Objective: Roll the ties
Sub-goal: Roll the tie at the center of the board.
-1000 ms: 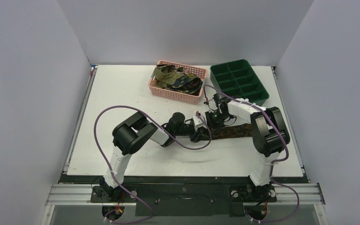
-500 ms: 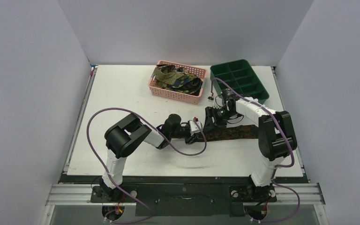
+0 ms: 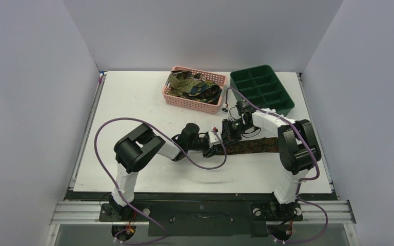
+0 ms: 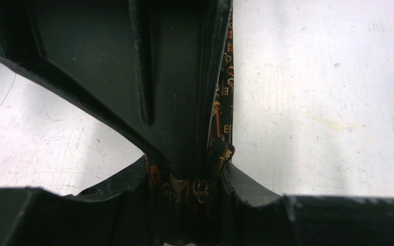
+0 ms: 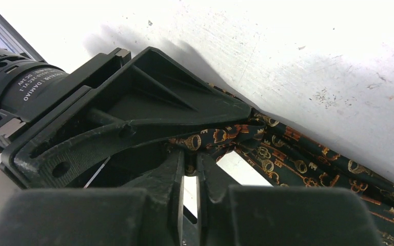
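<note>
Centre frame: left gripper (image 4: 184, 187) clamped on folded end of dark key-patterned fabric tie (image 5: 297, 164). Alongside, right gripper (image 5: 191, 171), fingers nearly together at same fold; grip cannot be told. Tie's remainder flat on white table (image 3: 133, 102), running right. Beyond: pink plastic mesh basket (image 3: 187, 101) of ties (image 3: 192, 86), dark green compartmented tray (image 3: 259, 84).

One dark tie (image 3: 254, 146) stretched on the desk (image 3: 133, 102), more ties (image 3: 192, 84) heaped in a pink basket (image 3: 190, 101).
The dark tie bears small gold and orange keys and lies flat, its left end bunched up off the surface.
</note>
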You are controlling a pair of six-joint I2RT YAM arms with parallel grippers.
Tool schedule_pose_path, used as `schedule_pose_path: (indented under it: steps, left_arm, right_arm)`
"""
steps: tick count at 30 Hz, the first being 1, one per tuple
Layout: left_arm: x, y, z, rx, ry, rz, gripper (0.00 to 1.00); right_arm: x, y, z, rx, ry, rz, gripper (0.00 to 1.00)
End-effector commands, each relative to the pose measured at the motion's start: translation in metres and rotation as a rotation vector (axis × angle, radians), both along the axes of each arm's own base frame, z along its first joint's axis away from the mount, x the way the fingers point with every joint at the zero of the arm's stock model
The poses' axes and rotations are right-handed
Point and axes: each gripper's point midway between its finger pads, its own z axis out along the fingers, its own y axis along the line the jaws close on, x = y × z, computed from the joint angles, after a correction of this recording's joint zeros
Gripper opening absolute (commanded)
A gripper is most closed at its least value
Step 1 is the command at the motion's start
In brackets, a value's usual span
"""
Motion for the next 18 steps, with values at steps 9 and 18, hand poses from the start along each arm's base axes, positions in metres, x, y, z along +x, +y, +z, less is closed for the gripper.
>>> schedule_pose_path:
  steps: [9, 18]
  left_arm:
    - [-0.008, 0.009, -0.016, 0.068, 0.088, 0.003, 0.52]
    - [0.006, -0.026, 0.024, -0.081, 0.073, 0.001, 0.67]
  right_arm:
    - [0.000, -0.060, -0.050, -0.303, 0.001, 0.005, 0.00]
    - [0.004, -0.080, -0.066, -0.434, -0.017, 0.027, 0.00]
